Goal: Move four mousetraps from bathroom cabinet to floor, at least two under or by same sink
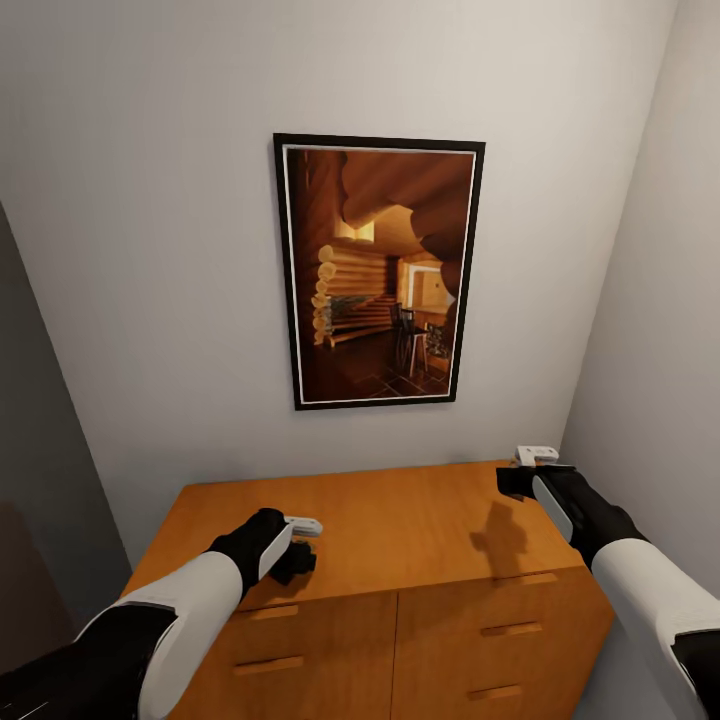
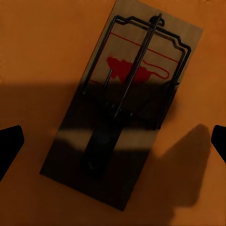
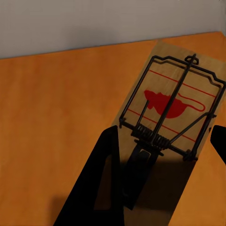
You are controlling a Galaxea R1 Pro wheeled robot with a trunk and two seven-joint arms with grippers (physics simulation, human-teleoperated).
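The cabinet (image 1: 420, 525) stands against the wall, its orange-brown top (image 2: 42, 52) below both arms. In the left wrist view one mousetrap (image 2: 141, 80) lies flat on that top, a wooden board with dark wire and a red spot. My left gripper (image 2: 113, 141) hovers over it, open, with a black fingertip at each side and clear of the board. A second mousetrap (image 3: 172, 106) lies near the top's back right corner. My right gripper (image 3: 160, 165) is open and straddles this trap's near end, its fingers (image 3: 101, 188) close beside the board. In the head view the left gripper (image 1: 298, 560) and right gripper (image 1: 515, 482) cover the traps.
A framed picture of a log-cabin interior (image 1: 378, 270) hangs on the wall above the cabinet. A side wall (image 1: 650, 300) closes in tight on the right. Drawer fronts with bar handles (image 1: 510, 628) face me. A dark strip (image 1: 40, 480) borders the left.
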